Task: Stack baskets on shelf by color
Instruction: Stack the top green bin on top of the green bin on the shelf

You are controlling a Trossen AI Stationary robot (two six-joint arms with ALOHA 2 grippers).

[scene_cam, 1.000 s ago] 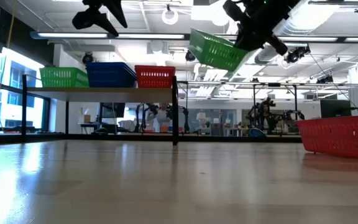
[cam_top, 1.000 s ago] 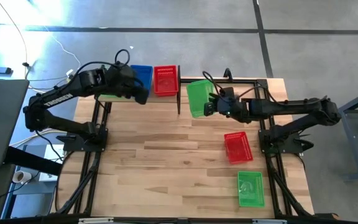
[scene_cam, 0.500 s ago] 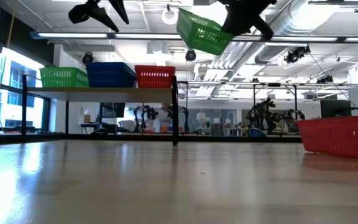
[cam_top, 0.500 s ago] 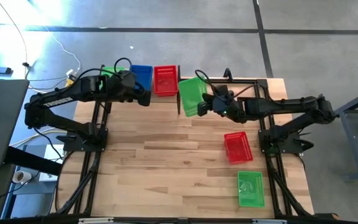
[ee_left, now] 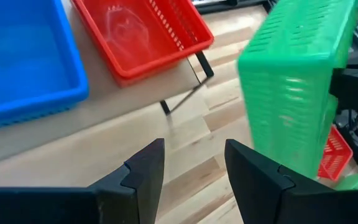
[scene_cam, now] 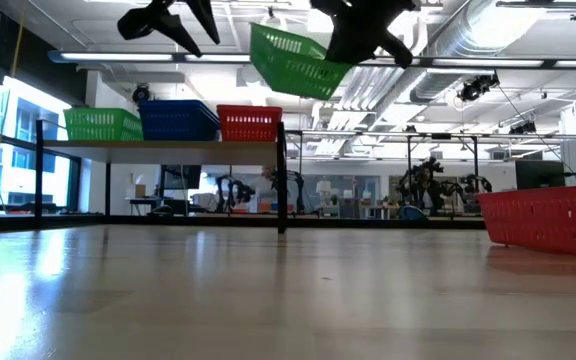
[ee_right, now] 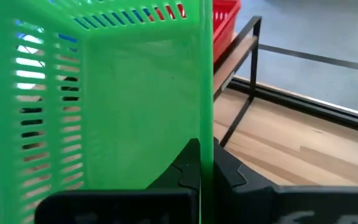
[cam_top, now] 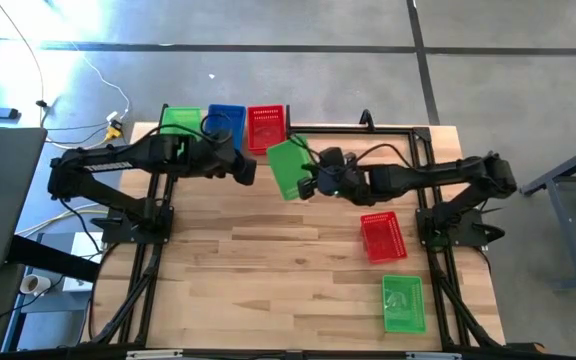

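Right claw (cam_top: 306, 184) is clenched on the wall of a green basket (cam_top: 287, 167), held tilted in the air just beside the shelf's (cam_top: 193, 158) end; left claw (cam_top: 248, 172) hangs released w/ nothing in it, near that basket, over the plank tabletop (cam_top: 268, 260). High view: shelf carries a green basket (cam_top: 178, 118), blue basket (cam_top: 227, 119) & red basket (cam_top: 267, 128) side by side. Well apart on the planks lie a red basket (cam_top: 382, 236) and another green basket (cam_top: 403, 303).

Low view: the carried basket (scene_cam: 290, 62) hangs tilted, higher than the shelf board (scene_cam: 163, 144), which sits on thin black legs; mesh walls show on all three shelf baskets.

Left wrist view: two dark fingers (ee_left: 143, 171) spread w/ a gap, pointing at pale wood; slotted green plastic wall (ee_left: 294, 93) close by, blue (ee_left: 23, 59) & red (ee_left: 143, 34) baskets beyond.

Right wrist view: fingers (ee_right: 188, 168) pinch the thin perforated green wall (ee_right: 104, 112); black shelf frame (ee_right: 236, 68) behind.
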